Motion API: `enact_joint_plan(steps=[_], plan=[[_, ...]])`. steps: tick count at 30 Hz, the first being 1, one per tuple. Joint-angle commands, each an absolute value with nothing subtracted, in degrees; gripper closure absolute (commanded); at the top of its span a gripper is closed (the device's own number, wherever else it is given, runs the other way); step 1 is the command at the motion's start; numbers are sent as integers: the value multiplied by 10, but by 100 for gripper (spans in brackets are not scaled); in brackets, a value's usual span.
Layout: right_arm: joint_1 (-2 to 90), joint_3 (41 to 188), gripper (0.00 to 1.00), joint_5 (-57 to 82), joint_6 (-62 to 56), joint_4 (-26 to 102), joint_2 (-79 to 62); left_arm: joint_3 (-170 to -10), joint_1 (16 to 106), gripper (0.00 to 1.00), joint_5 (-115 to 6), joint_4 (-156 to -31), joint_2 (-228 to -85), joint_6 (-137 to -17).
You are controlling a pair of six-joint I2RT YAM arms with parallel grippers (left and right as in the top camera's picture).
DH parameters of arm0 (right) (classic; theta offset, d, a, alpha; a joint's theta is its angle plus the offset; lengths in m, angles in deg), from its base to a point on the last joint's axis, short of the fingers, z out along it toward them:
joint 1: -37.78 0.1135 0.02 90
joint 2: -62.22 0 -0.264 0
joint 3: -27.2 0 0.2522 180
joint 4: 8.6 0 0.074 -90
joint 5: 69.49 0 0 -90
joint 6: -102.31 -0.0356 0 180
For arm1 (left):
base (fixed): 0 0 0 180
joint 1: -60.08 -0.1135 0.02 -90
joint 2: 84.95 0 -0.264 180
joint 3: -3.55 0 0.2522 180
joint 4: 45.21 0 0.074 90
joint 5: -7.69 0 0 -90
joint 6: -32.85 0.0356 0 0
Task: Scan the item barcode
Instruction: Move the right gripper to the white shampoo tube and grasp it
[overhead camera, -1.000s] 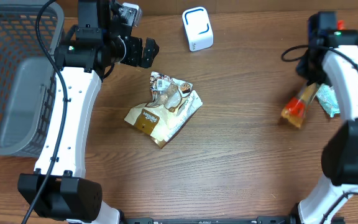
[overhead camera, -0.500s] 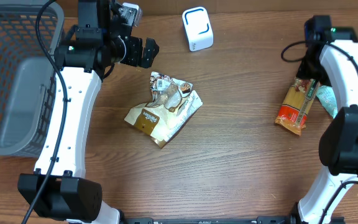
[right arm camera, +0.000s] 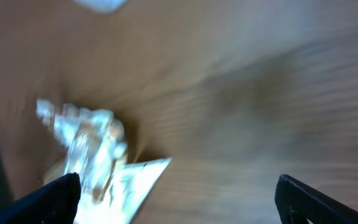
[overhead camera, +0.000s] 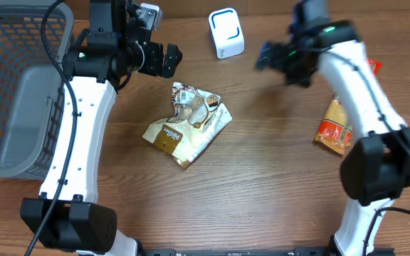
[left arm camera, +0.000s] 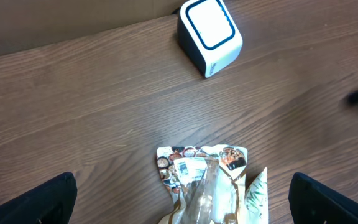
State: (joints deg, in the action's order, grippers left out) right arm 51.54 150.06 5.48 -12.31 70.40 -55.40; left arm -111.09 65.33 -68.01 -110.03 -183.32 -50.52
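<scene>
Overhead: left gripper (overhead camera: 164,60), right gripper (overhead camera: 275,62) spread wide, empty. Crinkled glossy pouch (overhead camera: 188,124) beside left one; white rounded scanner (overhead camera: 226,33) between them, on woodgrain table (overhead camera: 276,185).

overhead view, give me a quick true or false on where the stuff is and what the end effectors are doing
1. The white scanner stands near the far edge of the table. True.
2. The right end effector grips the orange packet. False: it is open and empty, and the packet lies on the table beside the right arm.
3. The snack bag lies inside the basket. False: it lies in the middle of the table, apart from the basket.
4. The left end effector is open with nothing in it. True.
</scene>
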Motion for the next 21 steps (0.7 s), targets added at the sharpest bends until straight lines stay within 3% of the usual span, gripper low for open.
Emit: enact_joint_plan(steps=[1,7,12,18,21], plan=[[578,1447,1,-4,-177,690,-575,-1116,657,0,-679,-1098,-1824,-494],[657,1400,5,-36,-192,674,-575,-1116,657,0,-679,-1098,-1824,-494],[725,1396,22,-25,-203,680,-575,-1116,657,0,-679,-1098,-1824,-494],[795,1396,48,138,-326,664,-575,-1116,657,0,-679,-1098,-1824,-494],[819,1395,54,182,-362,656,-575,-1116,657,0,-679,-1098,-1824,-494]])
